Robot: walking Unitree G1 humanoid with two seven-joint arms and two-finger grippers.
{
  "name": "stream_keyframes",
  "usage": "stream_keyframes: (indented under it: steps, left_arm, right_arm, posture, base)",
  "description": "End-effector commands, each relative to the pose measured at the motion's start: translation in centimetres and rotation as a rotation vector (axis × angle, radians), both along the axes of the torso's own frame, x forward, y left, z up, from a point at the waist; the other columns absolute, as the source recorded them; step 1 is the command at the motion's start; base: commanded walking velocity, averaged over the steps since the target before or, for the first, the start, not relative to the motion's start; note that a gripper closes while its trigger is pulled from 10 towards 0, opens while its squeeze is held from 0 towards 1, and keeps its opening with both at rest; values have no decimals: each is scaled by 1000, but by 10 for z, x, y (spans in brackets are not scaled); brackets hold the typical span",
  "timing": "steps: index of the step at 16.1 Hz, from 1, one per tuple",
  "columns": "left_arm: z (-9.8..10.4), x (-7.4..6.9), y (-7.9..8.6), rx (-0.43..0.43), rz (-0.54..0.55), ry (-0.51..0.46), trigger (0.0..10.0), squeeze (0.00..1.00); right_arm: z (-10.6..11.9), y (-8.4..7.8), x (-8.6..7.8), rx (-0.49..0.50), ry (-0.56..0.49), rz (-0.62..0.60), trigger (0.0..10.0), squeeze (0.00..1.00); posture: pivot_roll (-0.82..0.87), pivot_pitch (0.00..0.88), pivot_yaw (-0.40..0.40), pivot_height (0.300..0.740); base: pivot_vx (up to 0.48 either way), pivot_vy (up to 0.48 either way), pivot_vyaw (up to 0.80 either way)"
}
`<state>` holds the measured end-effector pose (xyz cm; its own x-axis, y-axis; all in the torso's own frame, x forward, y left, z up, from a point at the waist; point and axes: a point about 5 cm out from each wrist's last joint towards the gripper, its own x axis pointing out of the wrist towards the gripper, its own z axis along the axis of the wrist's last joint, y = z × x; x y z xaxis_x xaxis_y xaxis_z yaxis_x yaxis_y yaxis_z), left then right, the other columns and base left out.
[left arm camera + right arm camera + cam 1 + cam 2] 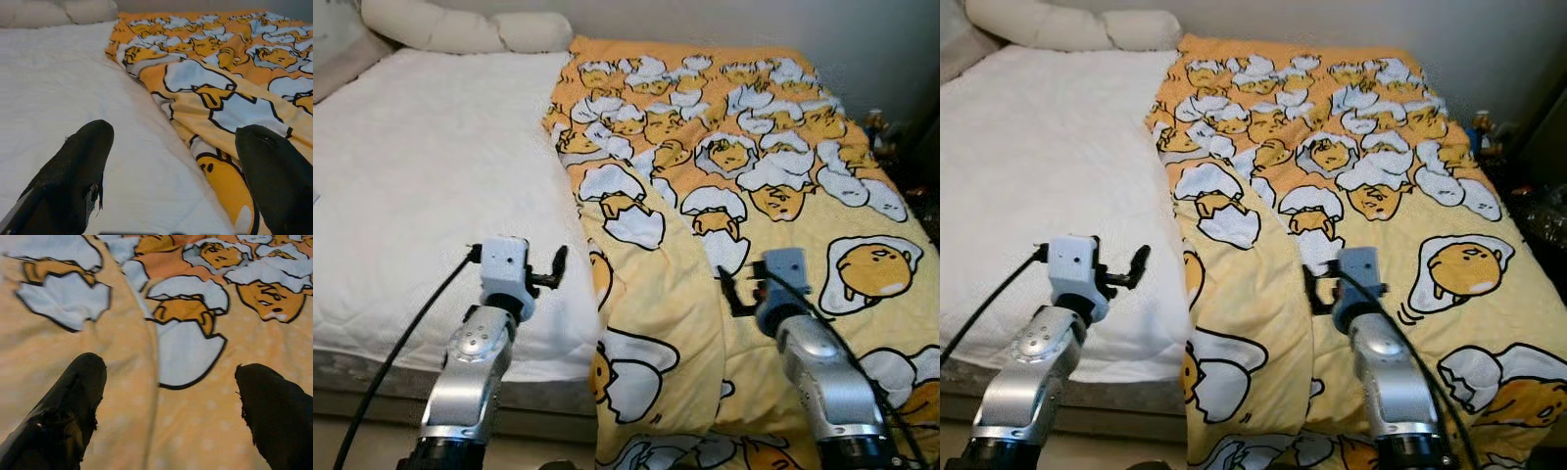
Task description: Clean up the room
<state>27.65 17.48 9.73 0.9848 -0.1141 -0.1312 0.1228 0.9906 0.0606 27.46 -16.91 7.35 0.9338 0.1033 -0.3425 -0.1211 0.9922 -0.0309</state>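
The bed (421,196) runs from near to far, and the duvet (754,186) — yellow, printed with egg characters — covers only its right half. The left half is bare white sheet (411,176), with two pillows (460,29) at the far end. The duvet's left edge (582,225) runs roughly along the bed's long axis, from the pillows down to the near edge, where the cloth spills over the side towards the floor. A long fold ridge (690,255) runs the same way a little to the right of that edge.

Both hands are raised over the near end of the bed. The left hand (553,269) hovers above white sheet with its fingers (73,166) spread apart and nothing between them; the duvet's edge lies just to its right. The right hand (734,289) hangs over the duvet itself, fingers (73,396) also spread and empty, near the fold ridge, not visibly touching the cloth.

For tidying, the likely job is to draw the duvet leftwards across the bare half. That turns on one relation — the free edge lies between the two hands, and much nearer the left one, which need only shift a little right and down to pinch it. The right hand sits further in and would more likely bunch the cloth than spread it. A pull square to the edge's long line should serve best.

Some dark clutter (891,137) stands beside the bed at far right, too small to identify.
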Motion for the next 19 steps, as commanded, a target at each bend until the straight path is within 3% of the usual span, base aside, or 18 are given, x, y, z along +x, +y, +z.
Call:
stream_keyframes:
  steps: [1, 6, 8, 10, 13, 14, 17, 19]
  left_arm:
    - [2, 1, 1, 3, 3, -11, 10000, 0]
    - [3, 1, 3, 16, -3, -9, 10000, 0]
    - [5, 3, 2, 88, -11, -21, 10000, 0]
    - [5, 4, 3, 50, 23, -16, 10000, 0]
    - [6, 2, 2, 34, 26, -5, 10000, 0]
    - [7, 2, 2, 40, 22, -9, 10000, 0]
    - [10, -1, 1, 60, -28, -1, 10000, 0]
    - [11, -4, 4, 81, -81, 30, 10000, 0]
  right_arm:
    - [1, -2, 0, 5, 5, -7, 10000, 0]
    - [-1, -3, -1, 5, 10, -18, 10000, 0]
    - [0, -3, 0, 5, 2, -13, 10000, 0]
    - [1, 1, 2, 1, -10, 14, 10000, 0]
    - [5, 1, 14, -2, -24, 39, 10000, 0]
    - [6, 3, 23, 44, -25, 74, 10000, 1000]
    - [-1, 7, 44, 47, 27, 152, 10000, 1000]
    - [-6, 10, 59, 106, 68, 188, 10000, 1000]
  posture:
    - [24, 0, -3, 740]
    - [18, 0, 11, 740]
    - [22, 0, 13, 740]
    - [28, 0, 10, 740]
    - [39, 0, 5, 740]
    - [51, 0, 2, 740]
    - [80, 0, -2, 740]
    - [104, 0, -1, 740]
  base:
    - [0, 480, -800]
    - [0, 457, -800]
    - [0, -480, -384]
    - [0, -480, 0]
    - [0, 0, 0]
    - [0, 0, 0]
    - [0, 0, 0]
    - [0, 0, 0]
